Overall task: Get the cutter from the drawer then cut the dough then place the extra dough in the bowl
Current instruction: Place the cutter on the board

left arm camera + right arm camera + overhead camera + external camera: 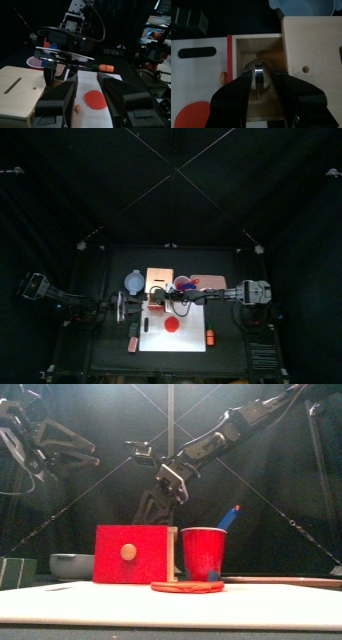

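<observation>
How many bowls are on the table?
1. The bowl sits toward the back, just left of the wooden box. No other bowl shows, though something small could hide behind the box.

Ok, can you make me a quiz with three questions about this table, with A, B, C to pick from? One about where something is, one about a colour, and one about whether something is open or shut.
1. Where is the round metal cutter?
A. On top of the pale wooden box
B. Inside the box's drawer
C. Underneath the box

2. What colour is the flat disc of dough?
A. Red
B. Green
C. Yellow

3. How is the drawer?
A. Shut tight
B. Lying upside down
C. Pulled open

Answers:
1. B, because the right wrist view looks straight down at the cutter sitting between the drawer's walls.
2. A, because the front view shows the disc red, like the drawer front behind it.
3. C, because you can see the drawer's wooden inside sticking out past the box.
</observation>
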Available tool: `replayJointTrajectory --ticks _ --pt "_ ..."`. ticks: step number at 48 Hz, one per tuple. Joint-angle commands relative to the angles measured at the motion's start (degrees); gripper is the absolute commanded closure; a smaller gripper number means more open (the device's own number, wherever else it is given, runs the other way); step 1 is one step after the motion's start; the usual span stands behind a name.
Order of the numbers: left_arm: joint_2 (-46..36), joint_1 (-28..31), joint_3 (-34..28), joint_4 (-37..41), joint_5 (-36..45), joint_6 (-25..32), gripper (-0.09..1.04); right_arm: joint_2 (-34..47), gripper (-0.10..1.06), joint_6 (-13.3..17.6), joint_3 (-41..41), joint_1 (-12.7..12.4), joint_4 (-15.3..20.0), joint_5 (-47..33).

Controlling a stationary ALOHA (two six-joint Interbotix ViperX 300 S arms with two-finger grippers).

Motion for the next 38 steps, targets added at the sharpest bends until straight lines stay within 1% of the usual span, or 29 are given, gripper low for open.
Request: replayJointTrajectory --ticks 1,10,16,22,26,31,34,38 --pt "0.0 0.1 -0.4 -1.0 -0.4 0.1 0.18 -0.9 0.23 0.2 -1.1 -0.4 0.1 0.5" --pt "0.0 0.1 -0.3 -1.9 -0.4 0.1 0.18 -0.6 0.26 0.0 -1.1 -0.3 0.1 1.1" --pt "-0.1 0.3 -0.2 -1.9 -0.4 0.1 0.18 -0.6 0.33 -0.2 -1.1 -0.2 -0.2 1.5" --pt "-0.1 0.8 0.0 -2.2 -0.3 0.1 0.18 -0.6 0.42 -0.8 -1.2 -0.2 -0.4 1.5" --pt "0.0 1.0 0.2 -2.8 -0.2 0.1 0.18 -1.0 0.45 -0.9 -1.4 0.0 -0.8 1.5" --pt "0.0 1.1 0.4 -3.8 -0.1 0.1 0.18 -1.5 0.46 -0.8 -2.2 0.4 -1.6 1.6" --pt "0.0 1.1 0.5 -4.2 -0.1 0.1 0.18 -1.9 0.46 -0.9 -2.6 1.0 -2.3 1.5" --pt "0.0 1.2 0.7 -4.7 -0.1 0.2 0.18 -2.5 0.46 -0.4 -3.3 1.7 -4.2 1.6"
